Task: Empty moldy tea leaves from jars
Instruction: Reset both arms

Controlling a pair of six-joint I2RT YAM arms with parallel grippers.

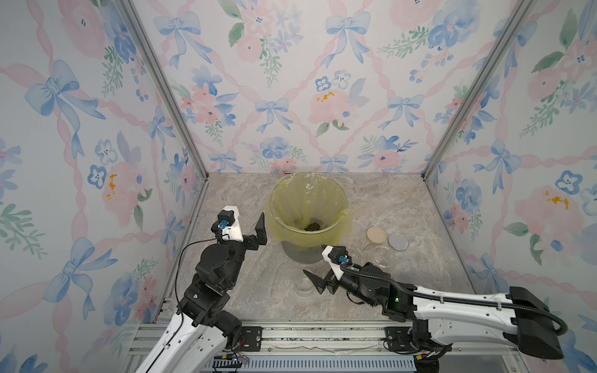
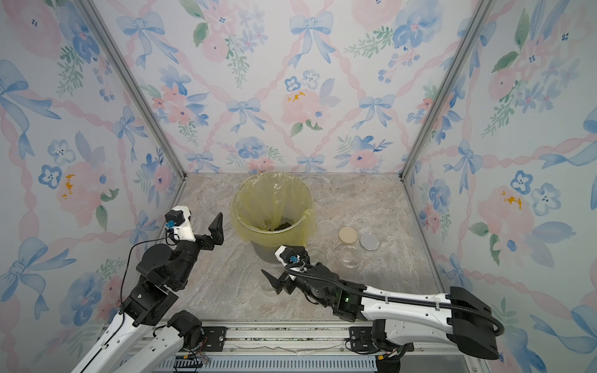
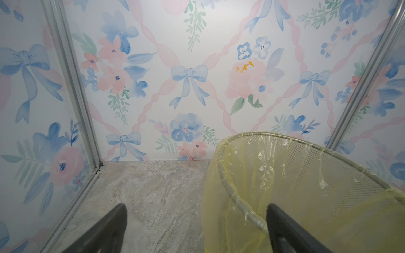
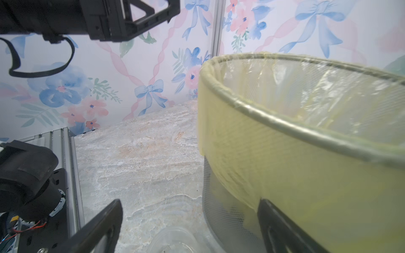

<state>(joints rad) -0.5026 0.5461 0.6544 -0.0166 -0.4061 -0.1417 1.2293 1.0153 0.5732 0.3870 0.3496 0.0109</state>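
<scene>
**Both grippers released beside the lined bin (image 1: 298,255), with the moldy tea leaves (image 1: 311,227) inside it.**

In both top views the leaves lie as a dark clump at the bottom of the yellow bag (image 1: 300,239) lining the bin. The left gripper (image 1: 260,231) hovers just left of the bin, its fingers (image 3: 109,225) spread wide with nothing between them. The right gripper (image 1: 318,281) hovers in front of the bin, its fingers (image 4: 103,225) also spread wide. The 1st jar (image 4: 173,238) stands on the table (image 1: 242,290) well below those fingers. The 2nd jar (image 1: 382,256) and 3rd jar (image 2: 318,255) stand to the right of the bin, near a tan lid (image 1: 375,234) and a grey lid (image 1: 397,241).
</scene>
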